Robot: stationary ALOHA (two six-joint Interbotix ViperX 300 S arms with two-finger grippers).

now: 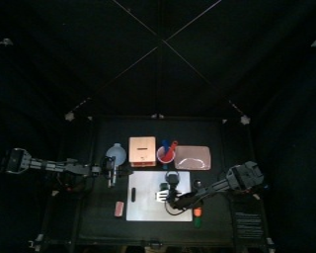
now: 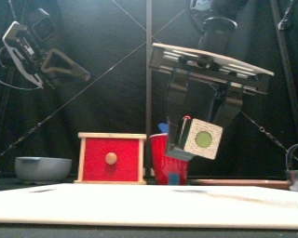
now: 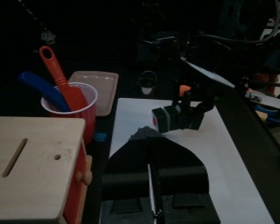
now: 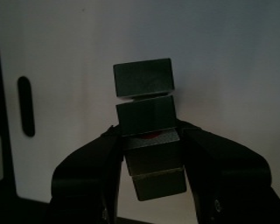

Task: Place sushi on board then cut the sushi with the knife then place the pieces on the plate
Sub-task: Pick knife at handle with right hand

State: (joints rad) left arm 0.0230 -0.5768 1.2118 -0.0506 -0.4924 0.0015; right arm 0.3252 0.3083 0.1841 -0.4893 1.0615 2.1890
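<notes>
Two arms reach over the black table (image 1: 92,194), one from each side. At the front of the table lies the white cutting board (image 1: 145,204), flat and bare except for the shadow of what hangs above it. Behind the board stands the pale wooden box (image 1: 141,150), its red drawer front toward the front edge. The pink tray (image 1: 196,156) lies to the box's right, with the red cup (image 2: 170,160) between box and tray. A blue-grey bowl (image 2: 42,168) sits to the left of the box.

The right gripper (image 4: 150,137) is clamped on the sushi roll (image 2: 199,139), its jaws pressing the sides of the middle blocks. The roll hangs tilted in the air, clear of the board and above its right half, with a cut end showing a green centre toward the front.

The left gripper (image 3: 154,149) hovers by the board's left back corner, jaws together and empty.

A blue knife (image 3: 38,87) and a red knife (image 3: 52,66) stand in the cup. One small red toy (image 1: 118,208) lies just left of the board.
</notes>
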